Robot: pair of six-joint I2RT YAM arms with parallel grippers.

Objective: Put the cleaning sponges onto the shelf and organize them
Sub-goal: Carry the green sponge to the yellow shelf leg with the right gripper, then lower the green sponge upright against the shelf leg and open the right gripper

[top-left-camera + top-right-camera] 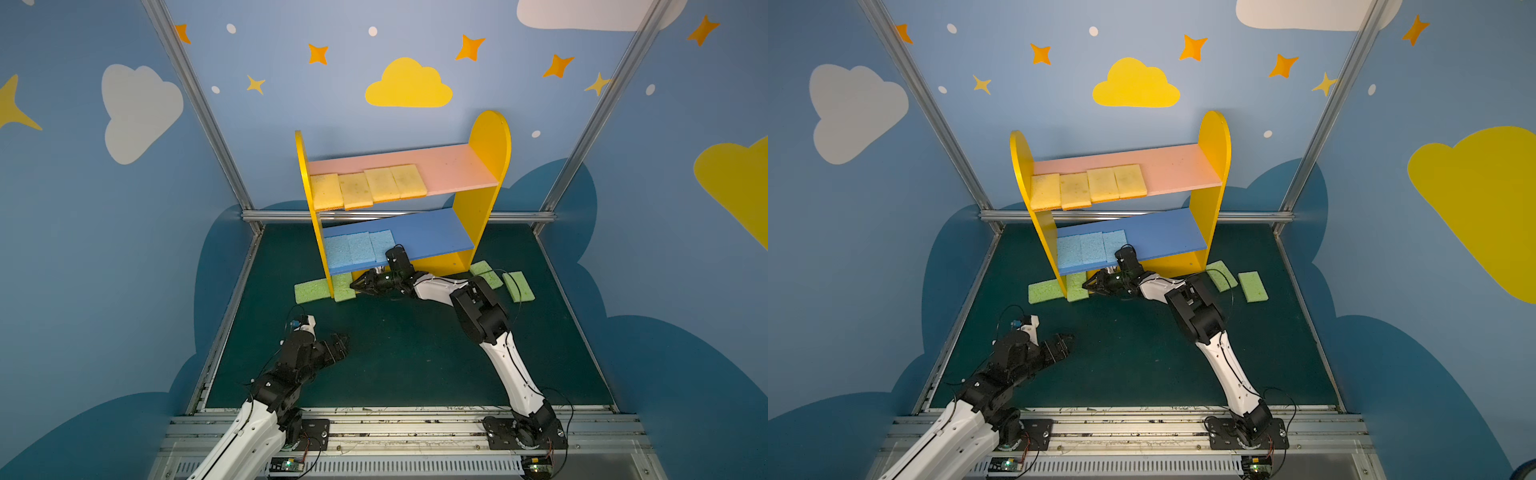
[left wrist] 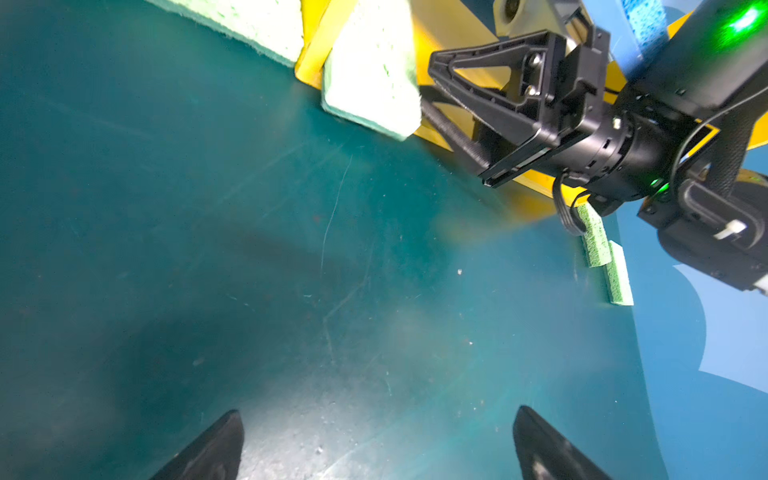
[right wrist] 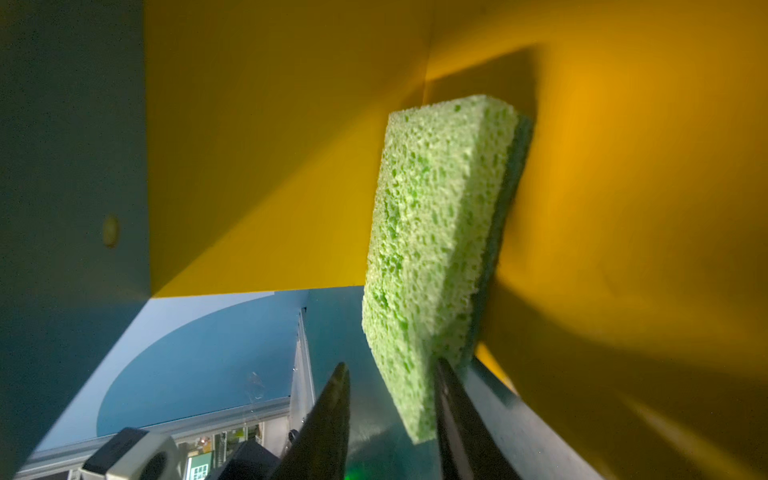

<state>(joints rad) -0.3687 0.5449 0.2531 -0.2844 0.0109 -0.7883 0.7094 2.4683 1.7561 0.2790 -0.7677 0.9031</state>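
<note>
**Cleaning sponges (image 1: 381,185) on the yellow wooden shelf (image 1: 490,141): two rows filled, green row just begun**

- Top tier: four yellow rectangular foam pads lie side by side on the pink upper board (image 1: 457,166), packed toward the left panel. Row looks finished.
- Middle tier: three light blue foam pads (image 1: 359,248) sit in a row on the blue middle board (image 1: 432,235), also at the left. Looks finished.
- Bottom tier: one light green foam pad (image 3: 432,249) is partly in on the yellow base (image 1: 444,266), hard against the left side panel. Its near end sticks out past the front edge. Cannot tell if it lies flat.
- Right gripper (image 1: 353,286) is low at that pad. In the right wrist view the jaws are parted and straddle the pad's near corner, with a gap on one side. Reads as let go, not clamped.
- Left gripper (image 1: 338,343) hovers over the dark green table mat (image 1: 395,353), jaws spread wide and empty.
- On the mat: one green pad (image 1: 311,291) lies just outside the left panel. Two more (image 1: 518,286) lie near the shelf's right foot.

Judgement: seven of eleven are placed and the eighth wants seating deeper. Three green pads are left to shelve beside it.
</note>
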